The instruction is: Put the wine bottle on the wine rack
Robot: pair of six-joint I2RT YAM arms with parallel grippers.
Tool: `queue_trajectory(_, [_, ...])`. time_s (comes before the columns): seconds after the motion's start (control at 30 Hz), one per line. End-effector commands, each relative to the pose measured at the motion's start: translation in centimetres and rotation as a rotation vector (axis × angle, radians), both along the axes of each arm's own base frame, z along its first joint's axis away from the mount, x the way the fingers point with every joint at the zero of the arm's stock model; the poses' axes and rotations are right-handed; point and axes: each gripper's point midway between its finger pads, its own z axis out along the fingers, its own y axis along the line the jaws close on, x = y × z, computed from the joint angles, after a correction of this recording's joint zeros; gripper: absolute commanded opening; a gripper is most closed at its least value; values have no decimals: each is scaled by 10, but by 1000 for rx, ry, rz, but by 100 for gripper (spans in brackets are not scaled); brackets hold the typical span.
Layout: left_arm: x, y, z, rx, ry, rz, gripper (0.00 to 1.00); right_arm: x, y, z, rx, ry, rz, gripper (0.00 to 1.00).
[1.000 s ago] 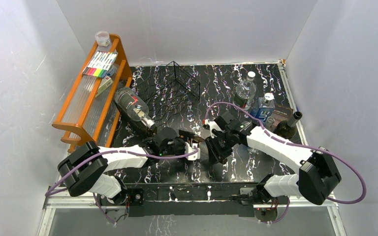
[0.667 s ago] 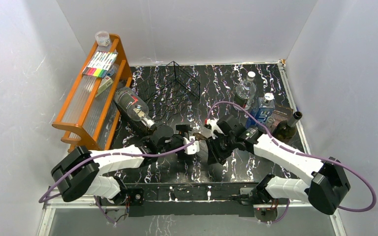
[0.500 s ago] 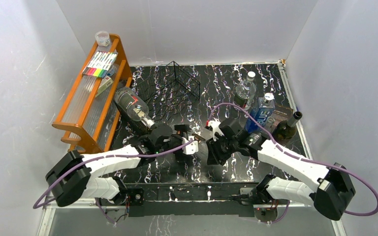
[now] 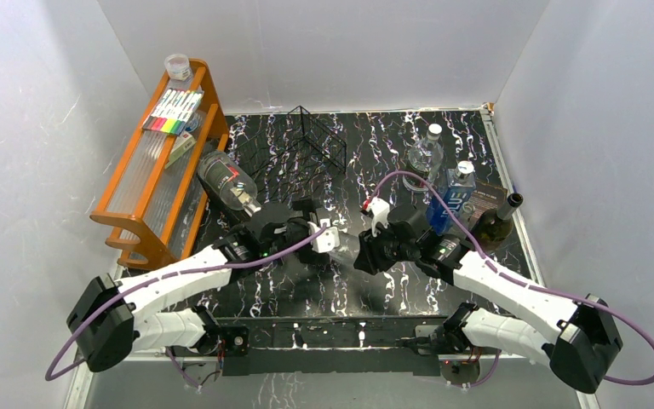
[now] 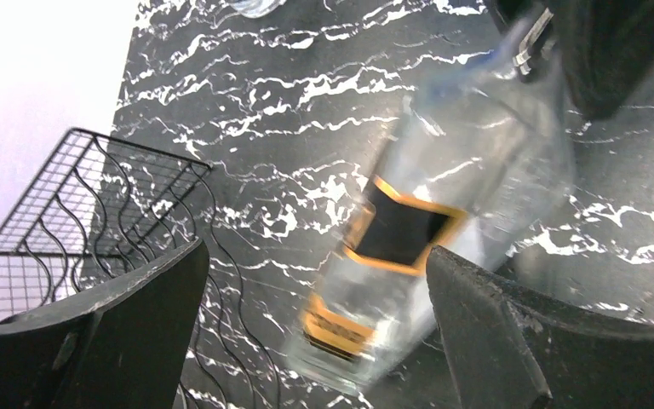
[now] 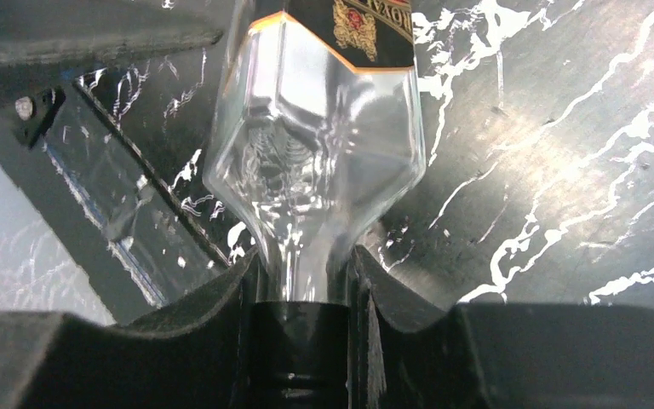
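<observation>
In right tool point(image 6: 305, 281), blurred wine bottle point(image 5: 409, 230)

Background clutter, top view: shelf unit on the left, bottle cluster on the right.
Orange wooden shelf point(image 4: 111, 220) runs along the left wall, tilted up toward the back. On top of it: small clear jar with lid point(image 4: 177, 66) at the far end, pack of coloured markers point(image 4: 173, 111) just below it in frame, small carton point(image 4: 180, 146) one tier down. Big clear bottle point(image 4: 226, 183) with a red label lies tipped against the shelf's right side, neck pointing lower right. Upper right: clear bottle with white cap point(image 4: 426, 153), upright. Blue bottle point(image 4: 453, 194) just beside it, then a dark bottle point(image 4: 496, 220) at the right edge, with a dark card point(image 4: 485, 198) between those two. All on a black marble-pattern table point(image 4: 375, 136), inside white walls point(image 4: 324, 51).
</observation>
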Motion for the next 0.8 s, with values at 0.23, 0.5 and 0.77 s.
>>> queue_trajectory(0.23, [20,-11,43,-160,-8,58,98,5,25,33,119,-38,29,0])
queue_trajectory(0.5, [51,15,96,-421,139,433,98,20,42,71,337,-108,-49,0])
queue_trajectory(0.77, [56,38,94,-513,412,751,98,30,34,81,437,-121,-179,0])
